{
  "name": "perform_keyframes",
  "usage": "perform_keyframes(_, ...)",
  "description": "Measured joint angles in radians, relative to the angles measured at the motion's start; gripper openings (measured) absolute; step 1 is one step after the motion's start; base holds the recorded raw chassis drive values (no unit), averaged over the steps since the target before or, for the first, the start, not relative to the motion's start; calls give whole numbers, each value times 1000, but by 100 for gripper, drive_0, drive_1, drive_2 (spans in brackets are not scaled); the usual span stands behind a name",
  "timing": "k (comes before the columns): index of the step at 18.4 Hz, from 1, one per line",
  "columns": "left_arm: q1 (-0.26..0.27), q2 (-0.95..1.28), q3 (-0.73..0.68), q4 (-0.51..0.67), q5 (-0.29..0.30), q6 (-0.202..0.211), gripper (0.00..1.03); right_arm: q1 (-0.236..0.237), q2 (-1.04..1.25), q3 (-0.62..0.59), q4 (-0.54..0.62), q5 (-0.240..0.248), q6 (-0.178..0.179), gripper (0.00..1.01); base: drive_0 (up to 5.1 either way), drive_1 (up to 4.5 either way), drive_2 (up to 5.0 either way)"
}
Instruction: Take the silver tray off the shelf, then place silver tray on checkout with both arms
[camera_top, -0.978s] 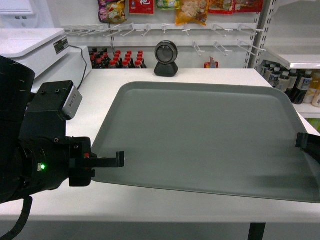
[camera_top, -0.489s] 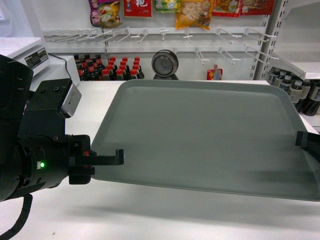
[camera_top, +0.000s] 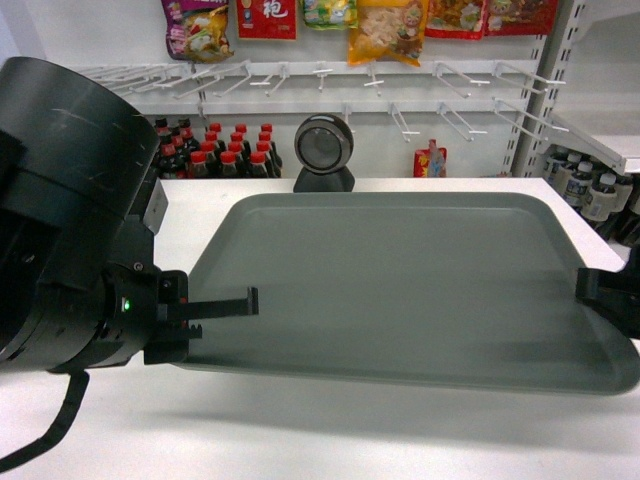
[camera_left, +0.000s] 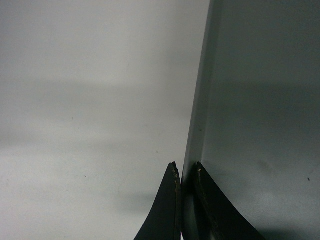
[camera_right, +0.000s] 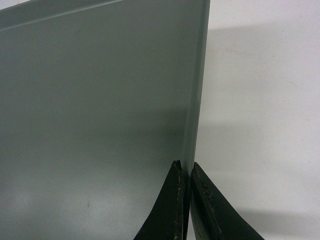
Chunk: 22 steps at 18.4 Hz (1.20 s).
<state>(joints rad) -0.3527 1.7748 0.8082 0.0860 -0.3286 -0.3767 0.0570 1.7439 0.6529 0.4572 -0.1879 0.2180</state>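
Now silver tray (camera_top: 410, 285) above checkout (camera_top: 300, 430), left hand (camera_left: 184, 172), right hand (camera_right: 186, 170) pinching rims

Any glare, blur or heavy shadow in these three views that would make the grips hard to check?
Head view: sharp, even light, soft shadow under the silver tray. Left wrist view: soft focus, dim, left hand still readable on the rim. Right wrist view: likewise soft, right hand clear.
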Motion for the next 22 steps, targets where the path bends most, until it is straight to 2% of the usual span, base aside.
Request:
perform_keyframes(1, 64, 107, 130, -39, 69, -47, 3, -5, 195, 210, -51, -68, -20, 2, -5, 428, -438)
perform_keyframes(2, 126, 266, 309, -43, 86, -35, 3, 11, 414, 458, -11, -66, -33, 2, -5, 428, -438)
perform_keyframes(3, 124, 337, 347, -63, 68, -54, 3, 29, 538, 542, 2, -51, -74, 2, -5, 428, -438)
perform_keyframes(7, 82, 356, 305, -77, 58, -95, 3, 28, 556, 491, -3, -19, -101, 2, -5, 428, -438)
perform_keyframes(8, 78, 356, 306, -87, 54, -101, 7, 28, 556, 488, 3, -17, -110, 5, -5, 428, -438)
perform_keyframes(11, 69, 356, 307, -108, 7, -103, 21, 28, 551, 475, 12, -13, -140, 18, -5, 428, -438)
perform_keyframes(16, 68, 349, 304, -125, -21, -103, 35, 26, 528, 442, 53, -2, -156, 33, -4, 343, -351)
perform_keyframes(18, 65, 286, 265, -98, -56, -93, 52, 13, 462, 389, 104, 14, -178, 49, 0, 0, 0)
perform_keyframes(19, 59, 213, 217, -23, -82, -73, 61, 0, 402, 344, 153, 18, -193, 58, 0, 0, 0)
perform_keyframes(20, 46, 121, 169, 82, -126, -29, 70, 1, 362, 302, 281, 58, -197, 62, 0, 0, 0)
perform_keyframes(21, 40, 16, 71, 398, -67, 74, 64, 1, 351, 253, 513, 160, -200, 53, 0, 0, 0)
perform_keyframes(22, 41, -84, -35, 648, 16, 182, 53, 0, 316, 135, 702, 227, -203, 40, 0, 0, 0)
